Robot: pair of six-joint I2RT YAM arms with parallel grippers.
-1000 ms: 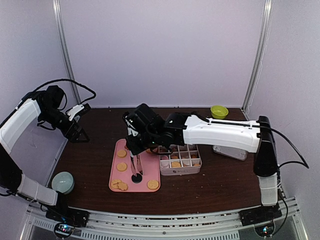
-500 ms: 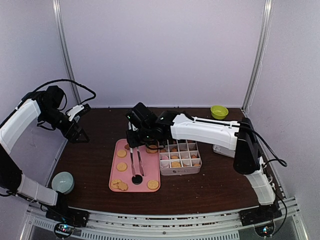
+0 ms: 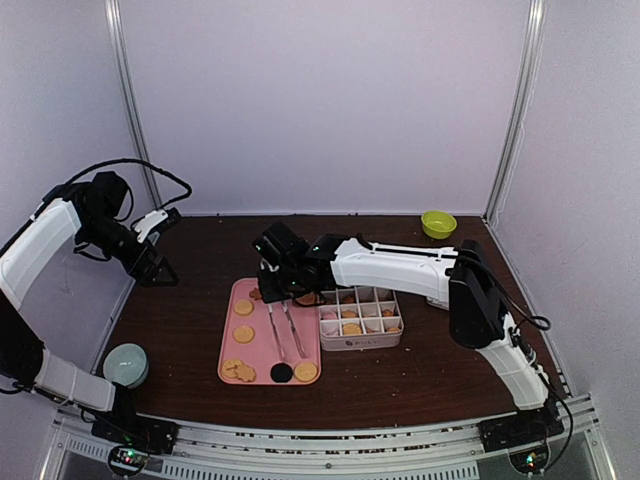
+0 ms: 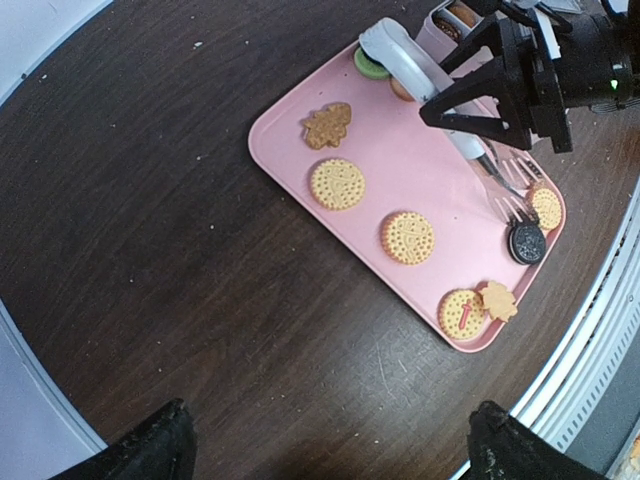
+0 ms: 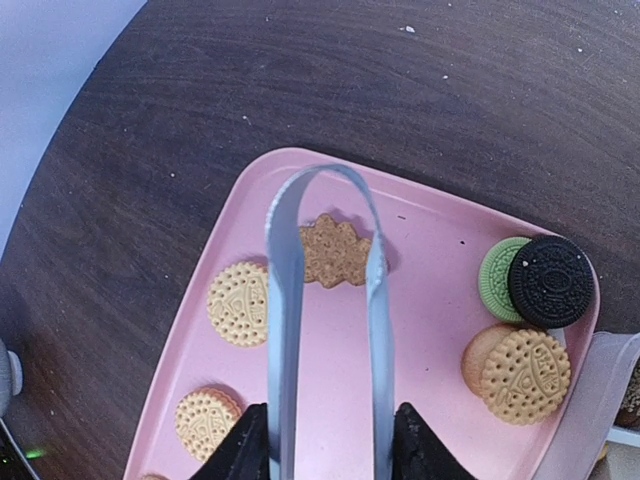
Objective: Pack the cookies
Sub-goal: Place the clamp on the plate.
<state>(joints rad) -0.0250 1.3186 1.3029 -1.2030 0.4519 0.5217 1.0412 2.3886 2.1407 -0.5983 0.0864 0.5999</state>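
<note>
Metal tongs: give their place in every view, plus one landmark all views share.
Top external: metal tongs at centre, over the pink tray, below the right gripper.
Left wrist: tongs upper right, slanting down to the right.
Right wrist: tongs centre, looped end up, arms running to the bottom edge.
Shared landmark: the pink tray.

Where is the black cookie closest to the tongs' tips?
In the top view the black cookie lies at the pink tray's near edge, between flower-shaped cookies and a golden round cookie, just off the tongs' tips.
</note>
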